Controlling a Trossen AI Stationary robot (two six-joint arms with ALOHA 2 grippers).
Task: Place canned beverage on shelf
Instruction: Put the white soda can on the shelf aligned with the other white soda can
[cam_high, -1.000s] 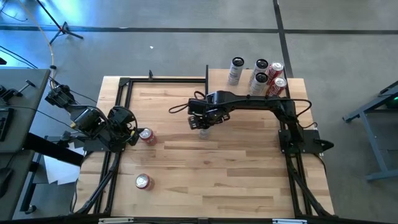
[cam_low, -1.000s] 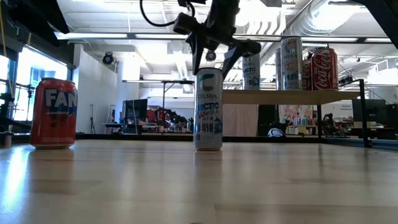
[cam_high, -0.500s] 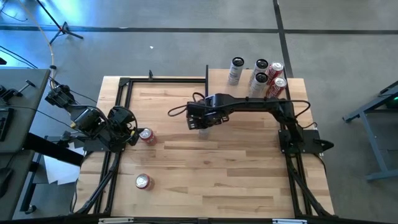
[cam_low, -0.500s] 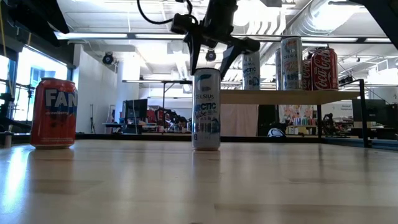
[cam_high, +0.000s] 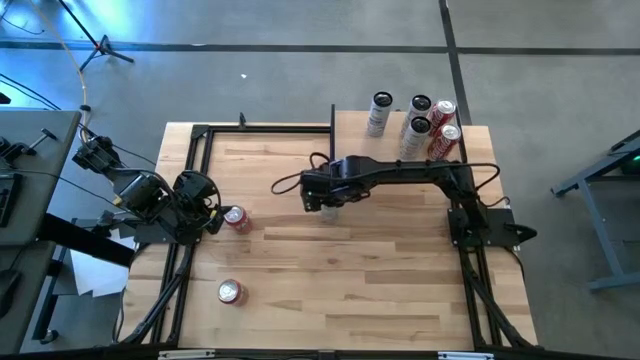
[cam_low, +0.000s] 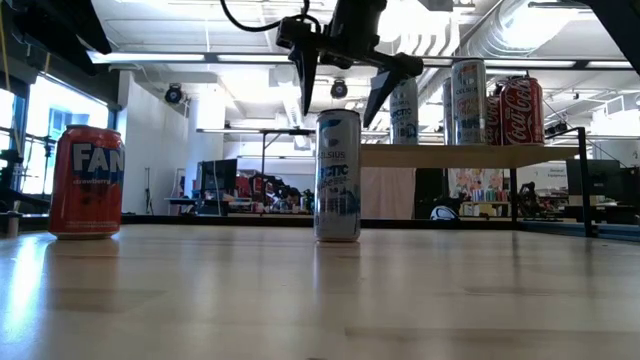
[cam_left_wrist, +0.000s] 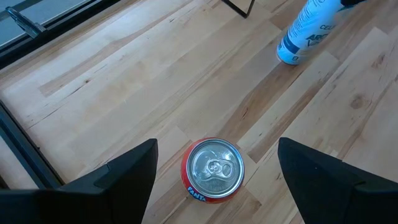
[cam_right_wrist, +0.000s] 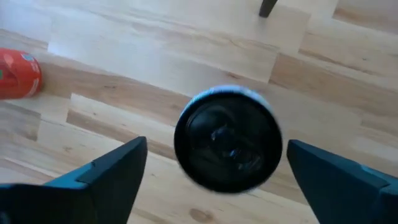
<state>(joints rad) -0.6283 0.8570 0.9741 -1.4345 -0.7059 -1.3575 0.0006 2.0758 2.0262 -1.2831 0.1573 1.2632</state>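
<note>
A tall white-and-blue Celsius can (cam_low: 338, 175) stands upright on its base at the middle of the table; it also shows in the high view (cam_high: 328, 212). My right gripper (cam_low: 338, 115) hangs over it, open. Its fingers stand on either side of the can's top (cam_right_wrist: 227, 138) without touching it. My left gripper (cam_left_wrist: 217, 144) is open above an upright red Fanta can (cam_left_wrist: 212, 169) near the table's left edge (cam_high: 237, 219). The shelf (cam_high: 395, 140), a light-wood board on black posts, stands at the far right and carries several upright cans (cam_low: 470, 100).
A second red can (cam_high: 231, 291) stands near the table's front left. A red Fanta can (cam_low: 87, 182) shows at the left in the low view. A black frame (cam_high: 200, 135) runs along the table's edges. Bare wood lies between the Celsius can and the shelf.
My right gripper has opened a little wider over the Celsius can's top. The can has turned a little about its upright axis and shifted slightly on the table. It still stands on its base.
</note>
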